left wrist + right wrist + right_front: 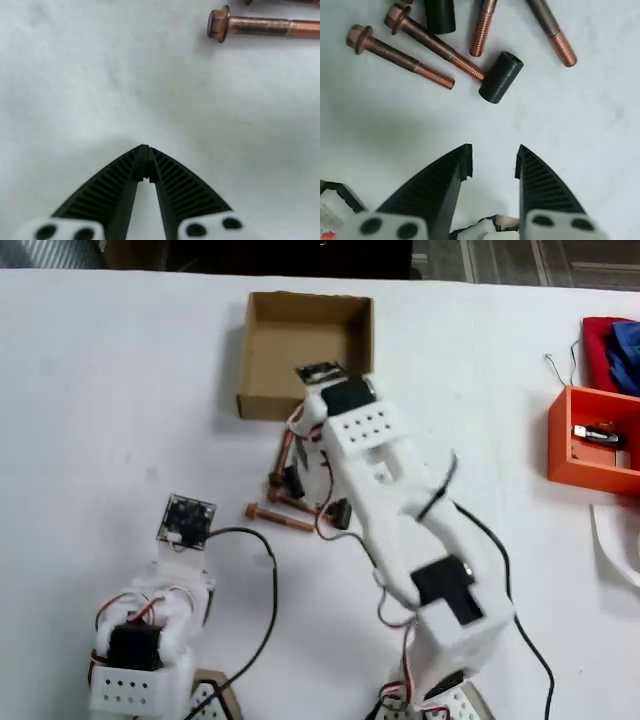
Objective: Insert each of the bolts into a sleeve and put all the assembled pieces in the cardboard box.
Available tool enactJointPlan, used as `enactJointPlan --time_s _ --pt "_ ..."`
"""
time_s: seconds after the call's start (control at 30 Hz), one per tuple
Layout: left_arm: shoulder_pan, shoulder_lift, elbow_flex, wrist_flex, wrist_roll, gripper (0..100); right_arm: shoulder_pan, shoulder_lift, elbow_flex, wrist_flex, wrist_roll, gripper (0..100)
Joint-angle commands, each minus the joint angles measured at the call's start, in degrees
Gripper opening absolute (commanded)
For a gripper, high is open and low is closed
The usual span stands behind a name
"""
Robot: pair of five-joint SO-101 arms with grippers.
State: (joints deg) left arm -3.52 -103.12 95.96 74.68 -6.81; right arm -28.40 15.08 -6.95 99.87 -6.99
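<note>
Several copper bolts [400, 55] lie in a loose heap on the white table with two black sleeves [501, 76]. My right gripper [493, 152] hangs open just short of the nearer sleeve, nothing between its fingers. In the high view the right arm [400, 500] stretches over the heap [285, 500] towards the cardboard box [305, 300], which has nothing in it. My left gripper [144, 150] is shut on nothing above bare table, with one bolt [260, 26] lying beyond it. The left arm [150, 640] sits at the near left.
An orange bin [590, 445] holding a small dark item stands at the right edge, with red and blue cloth [610, 345] behind it. Black cables [265, 590] trail across the table between the arms.
</note>
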Motion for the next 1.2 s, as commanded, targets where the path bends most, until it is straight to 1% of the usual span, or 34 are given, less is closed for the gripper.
enactJointPlan --time_s 0.0,0.07,0.17,0.3,0.37,0.53,0.8,1.07,1.17 --pt "0.44 -1.41 1.10 -0.79 -0.35 3 1.10 6.64 -2.99 0.31 -1.49 14.9" --pt "0.44 -1.41 1.10 -0.79 -0.35 3 2.24 10.59 -6.24 0.22 -3.16 14.9" --pt "0.44 -1.41 1.10 -0.79 -0.35 3 3.74 13.41 -12.92 0.31 -3.78 14.9" --pt "0.44 -1.41 1.10 -0.79 -0.35 3 2.95 14.20 -17.05 0.40 -3.60 14.9" --pt "0.44 -1.41 1.10 -0.79 -0.35 3 1.80 14.29 -17.23 0.40 -3.60 15.6" --pt "0.44 -1.41 1.10 -0.79 -0.35 3 -0.75 14.29 -17.58 0.22 -3.96 23.1" --pt "0.44 -1.41 1.10 -0.79 -0.35 3 0.40 14.81 -17.05 -1.01 -5.45 18.3" --pt "0.44 -1.41 1.10 -0.79 -0.35 3 1.10 23.87 -17.58 -3.47 -7.03 18.4" --pt "0.44 -1.41 1.10 -0.79 -0.35 3 2.07 24.40 -17.58 -4.70 -7.03 18.4"
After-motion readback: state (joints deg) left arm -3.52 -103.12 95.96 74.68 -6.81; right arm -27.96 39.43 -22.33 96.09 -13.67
